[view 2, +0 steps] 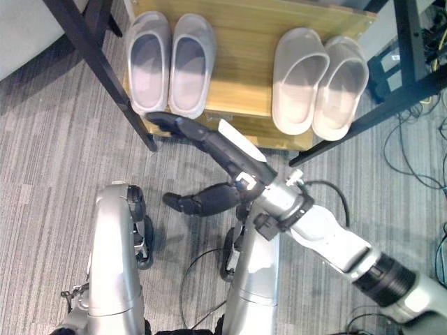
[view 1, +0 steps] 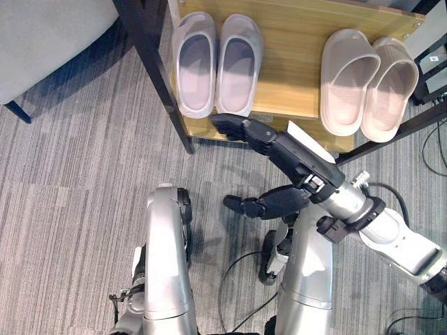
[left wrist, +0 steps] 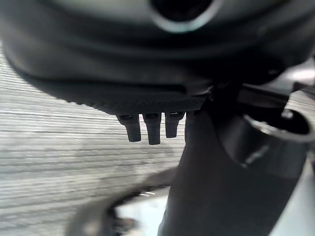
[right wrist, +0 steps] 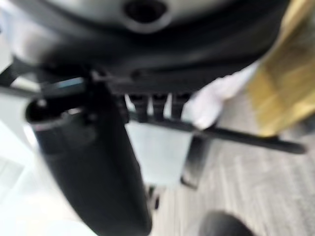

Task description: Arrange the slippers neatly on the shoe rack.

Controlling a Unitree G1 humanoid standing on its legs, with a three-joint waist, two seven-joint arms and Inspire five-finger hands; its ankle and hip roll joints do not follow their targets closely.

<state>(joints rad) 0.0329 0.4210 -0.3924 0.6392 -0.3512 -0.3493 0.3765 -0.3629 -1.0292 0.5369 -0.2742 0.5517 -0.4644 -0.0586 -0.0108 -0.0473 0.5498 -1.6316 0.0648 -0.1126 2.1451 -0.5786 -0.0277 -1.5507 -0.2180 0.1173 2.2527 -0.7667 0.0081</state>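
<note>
Right hand [view 1: 279, 150] fingers straight, holding nothing, by lavender slippers [view 1: 216, 63], beige slippers [view 1: 367, 80] overhanging rack [view 1: 293, 42], left hand [left wrist: 150, 125] fingers unclear

shoe rack [view 1: 293, 28] cut off at top edge, right wrist view blurred, slipper [right wrist: 216, 101] indistinct

— What carries the slippers?
— A wooden shoe rack [view 1: 293, 42] with a black frame, standing on grey striped carpet [view 1: 77, 181].
— What lies on it?
— Two pairs, all soles down. Taking the rack's black front post [view 1: 157, 77] as the mark: the lilac pair [view 1: 216, 63] sits just beside it, the two side by side. The beige pair [view 1: 367, 80] lies well apart from the post, toward the rack's other end, its two slippers touching and slightly angled.
</note>
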